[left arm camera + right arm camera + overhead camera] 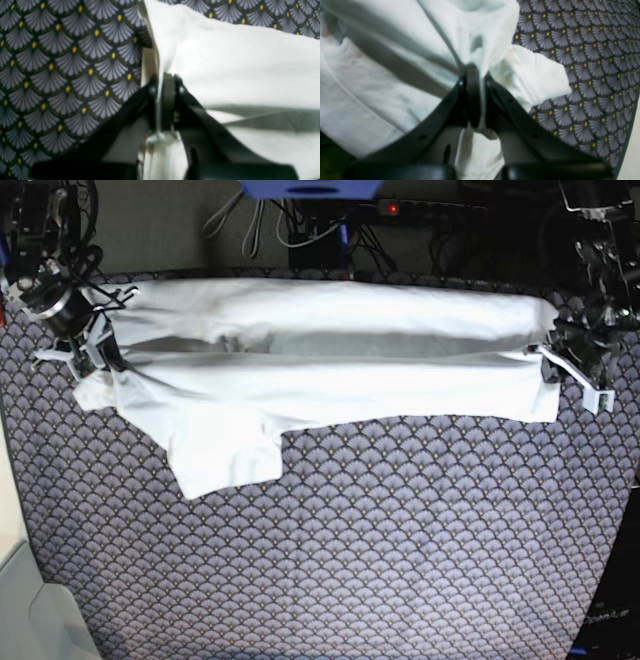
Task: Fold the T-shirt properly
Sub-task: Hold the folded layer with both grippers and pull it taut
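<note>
I had both sets of jaws clenched on opposite ends of the T-shirt [330, 365], stretched across the far side of the patterned surface [400, 530] w/ one sleeve [225, 450] loose, so uneven pull could've skewed the fold.

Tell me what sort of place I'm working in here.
Probably a lab or workshop bench, not a home: a table under a fan-patterned cloth, loose cables and a power strip behind it, and both grippers holding the T-shirt.

Overhead base view, two close wrist views
</note>
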Robot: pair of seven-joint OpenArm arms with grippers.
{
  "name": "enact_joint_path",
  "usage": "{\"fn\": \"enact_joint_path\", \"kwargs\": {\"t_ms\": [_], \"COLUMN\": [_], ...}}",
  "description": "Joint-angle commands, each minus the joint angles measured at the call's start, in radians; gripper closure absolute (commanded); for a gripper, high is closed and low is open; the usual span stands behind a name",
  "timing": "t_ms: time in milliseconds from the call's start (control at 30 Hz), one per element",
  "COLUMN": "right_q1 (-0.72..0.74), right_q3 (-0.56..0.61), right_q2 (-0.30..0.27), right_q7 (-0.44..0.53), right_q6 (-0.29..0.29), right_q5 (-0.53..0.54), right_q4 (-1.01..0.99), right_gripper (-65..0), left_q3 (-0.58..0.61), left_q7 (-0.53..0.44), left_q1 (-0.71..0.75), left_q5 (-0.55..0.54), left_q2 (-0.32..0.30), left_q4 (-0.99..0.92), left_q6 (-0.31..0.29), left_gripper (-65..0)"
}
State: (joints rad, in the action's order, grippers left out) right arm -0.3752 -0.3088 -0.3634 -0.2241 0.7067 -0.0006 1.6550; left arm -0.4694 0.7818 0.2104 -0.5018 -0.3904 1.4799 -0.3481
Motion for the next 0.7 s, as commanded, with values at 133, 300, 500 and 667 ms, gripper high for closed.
{"fn": "enact_joint_path", "kwargs": {"t_ms": [133, 300, 500, 667], "right_q1": [-0.037, -0.069, -0.092, -0.103], "right_q3": [-0.013, -0.013, -0.048, -0.054], "right_q2": [-0.016, -0.018, -0.018, -0.036], "right_q7": [0.013, 0.013, 0.013, 0.013], "right_q6": [-0.009, -0.009, -0.009, -0.009], "right_q5": [0.007, 0.007, 0.006, 0.006], "right_q4": [0.043, 0.072, 0.061, 0.058], "right_gripper": [0.0, 0.0, 0.0, 0.0], "left_q3": [-0.004, -0.004, -0.004, -0.004], "left_q7": [-0.020, -0.020, -0.020, -0.020], "left_q1": [-0.004, -0.004, -0.004, -0.007], "left_q5": [-0.005, -0.005, -0.004, -0.005], "left_q2": [-0.018, -0.018, -0.018, -0.018], "left_q4": [0.012, 0.012, 0.008, -0.048], "left_q6": [-0.001, -0.001, -0.001, -0.001], "left_gripper": [-0.8, -0.8, -0.9, -0.9]}}
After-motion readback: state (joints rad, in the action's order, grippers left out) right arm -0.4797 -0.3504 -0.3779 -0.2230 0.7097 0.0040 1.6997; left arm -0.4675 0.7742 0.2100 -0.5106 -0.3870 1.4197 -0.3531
